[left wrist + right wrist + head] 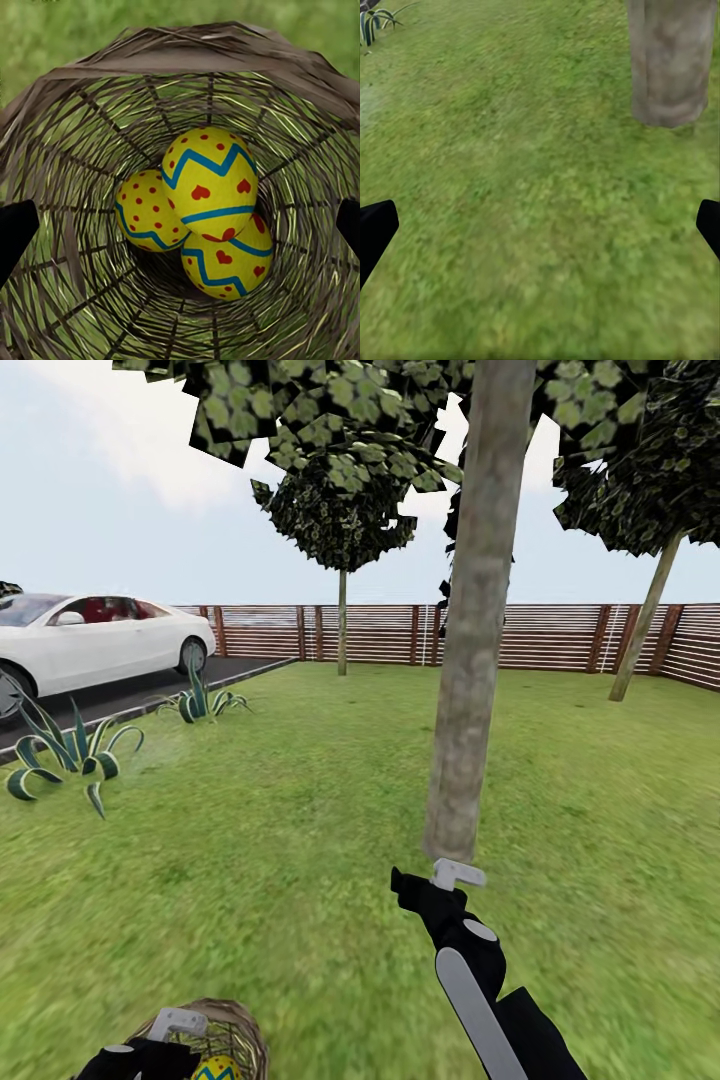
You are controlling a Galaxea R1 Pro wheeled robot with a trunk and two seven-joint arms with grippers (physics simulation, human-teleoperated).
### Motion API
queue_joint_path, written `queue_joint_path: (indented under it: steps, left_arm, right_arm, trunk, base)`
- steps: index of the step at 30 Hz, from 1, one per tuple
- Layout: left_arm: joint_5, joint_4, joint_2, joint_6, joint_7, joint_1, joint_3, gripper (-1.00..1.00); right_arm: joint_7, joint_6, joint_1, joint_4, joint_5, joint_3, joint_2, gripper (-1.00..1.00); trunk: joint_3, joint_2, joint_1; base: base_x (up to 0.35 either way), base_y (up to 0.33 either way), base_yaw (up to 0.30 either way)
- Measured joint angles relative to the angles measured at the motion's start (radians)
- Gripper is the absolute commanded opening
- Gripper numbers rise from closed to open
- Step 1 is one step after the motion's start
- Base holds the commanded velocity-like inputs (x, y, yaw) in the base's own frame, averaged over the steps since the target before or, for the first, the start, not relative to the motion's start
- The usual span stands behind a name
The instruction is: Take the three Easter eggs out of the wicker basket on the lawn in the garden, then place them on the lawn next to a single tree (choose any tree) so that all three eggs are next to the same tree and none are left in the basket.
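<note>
**Three eggs in basket; both grippers released**

We find the wicker basket (pixel 67 97) on the lawn (pixel 280 830), well short of the tree (pixel 470 660) and off to the robot's left of its trunk. All three Easter eggs (pixel 210 184) lie inside the basket, bunched at its bottom and touching one another; one rests on top of the other two. In the head view, one egg shows at the basket's near side.

The left gripper (pixel 180 225) hangs directly above the basket mouth, its two dark fingertips (pixel 15 232) spread wide at either edge of the wrist view. It is released and holds nothing.

The right gripper (pixel 540 225) is extended toward the foot of the tree, over bare grass just short of the trunk. Its fingertips are likewise spread wide, released and empty.

Beyond the tree we note a brown slatted fence (pixel 540 635). Away from the tree, on the basket's side, stand spiky plants (pixel 70 750) and a white car (pixel 90 635) on the driveway.
</note>
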Motion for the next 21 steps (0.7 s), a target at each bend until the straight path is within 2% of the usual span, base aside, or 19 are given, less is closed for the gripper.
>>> queue_joint_path:
  steps: [21]
  left_arm:
    - [0.0,-0.004,0.0,-0.002,0.0,0.001,-0.002,1.0]
  right_arm:
    - [0.001,0.0,0.0,0.009,0.0,-0.001,0.001,1.0]
  trunk:
    - [0.0,0.0,0.0]
  base:
    - [0.036,0.002,0.0]
